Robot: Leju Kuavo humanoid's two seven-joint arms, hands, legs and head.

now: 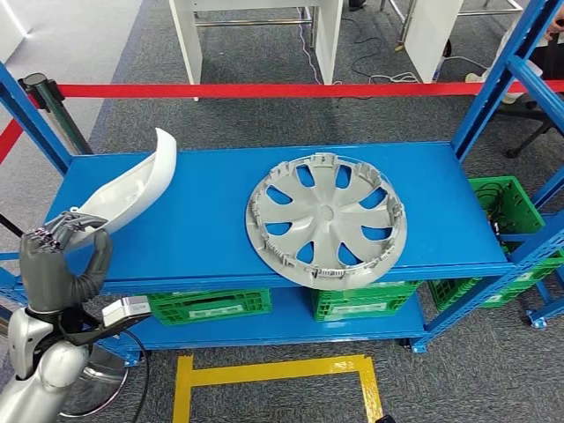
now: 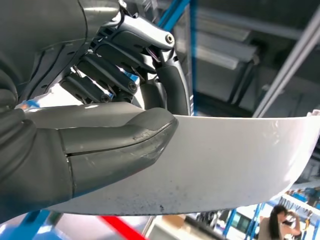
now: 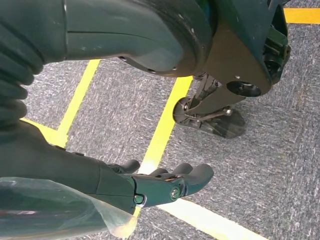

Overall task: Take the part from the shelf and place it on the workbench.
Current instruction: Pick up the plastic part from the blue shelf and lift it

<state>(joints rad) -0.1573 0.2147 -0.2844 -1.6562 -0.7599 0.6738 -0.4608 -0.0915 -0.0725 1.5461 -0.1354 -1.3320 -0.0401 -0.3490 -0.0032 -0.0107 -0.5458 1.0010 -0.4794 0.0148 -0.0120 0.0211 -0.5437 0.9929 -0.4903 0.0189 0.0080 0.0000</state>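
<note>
My left hand grips the near end of the white curved part, its far end tipped up over the blue shelf.

The white part looks like smooth, glossy plastic, with dark specks in the left wrist view. The hubcap is matt grey plastic. The shelf is smooth blue-painted metal; the floor is rough grey carpet.
</note>
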